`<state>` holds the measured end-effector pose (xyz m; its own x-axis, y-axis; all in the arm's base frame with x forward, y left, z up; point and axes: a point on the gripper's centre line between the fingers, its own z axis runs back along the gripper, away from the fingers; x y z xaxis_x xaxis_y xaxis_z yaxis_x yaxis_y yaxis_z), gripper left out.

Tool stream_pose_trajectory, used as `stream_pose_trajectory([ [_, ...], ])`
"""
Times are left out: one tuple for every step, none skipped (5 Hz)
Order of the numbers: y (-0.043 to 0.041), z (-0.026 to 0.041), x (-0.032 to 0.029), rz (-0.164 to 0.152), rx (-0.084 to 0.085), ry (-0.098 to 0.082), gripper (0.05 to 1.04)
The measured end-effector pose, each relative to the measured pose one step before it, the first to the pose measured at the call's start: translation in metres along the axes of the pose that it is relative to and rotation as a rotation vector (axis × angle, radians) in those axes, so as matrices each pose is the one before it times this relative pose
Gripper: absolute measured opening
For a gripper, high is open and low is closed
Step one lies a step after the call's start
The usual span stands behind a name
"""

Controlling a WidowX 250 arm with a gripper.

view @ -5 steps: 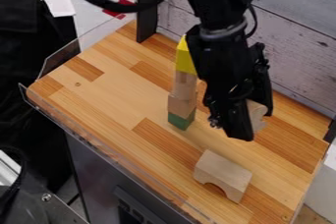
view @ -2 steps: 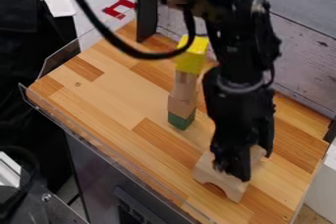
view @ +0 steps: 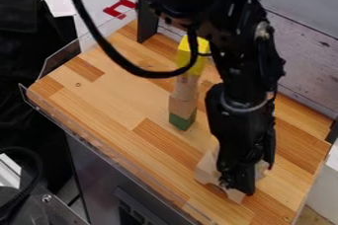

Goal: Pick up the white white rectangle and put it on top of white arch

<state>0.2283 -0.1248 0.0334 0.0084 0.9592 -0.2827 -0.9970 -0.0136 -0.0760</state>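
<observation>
Over the arch near the table's front right, the black gripper hangs low, shut on a pale wooden block that shows past its right side. The pale wooden arch lies on the table with its opening facing the front. Its middle and right part are largely behind the gripper, so whether block and arch touch cannot be told.
Left of the arm stands a stack with a green block at the bottom, pale blocks above and yellow on top. A clear guard edges the wooden table; a grey plank wall stands behind.
The gripper has come down and toward the front of the table, carrying the pale block from behind the arch to over it. The arch and the stack have stayed put.
</observation>
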Motion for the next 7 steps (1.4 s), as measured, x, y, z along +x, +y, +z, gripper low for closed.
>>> stream_pose_trajectory([
  [0.00256,-0.00114,0.0058,-0.0111,0.0231,-0.0345,0.616],
  [-0.00235,0.00172,0.00709,-0.005,0.0,-0.0208,0.616],
  [-0.00175,0.00072,0.00469,0.0024,-0.0041,-0.0087,0.616],
  [-0.0018,-0.00015,-0.00022,0.0111,-0.0124,0.0044,0.682],
  [-0.00224,0.00027,-0.00307,0.0167,-0.0122,0.0186,0.943],
  [0.00059,-0.00012,0.00042,0.0189,0.009,-0.007,1.001],
  [0.00131,-0.00091,0.00076,0.0009,0.0145,-0.0035,0.999],
])
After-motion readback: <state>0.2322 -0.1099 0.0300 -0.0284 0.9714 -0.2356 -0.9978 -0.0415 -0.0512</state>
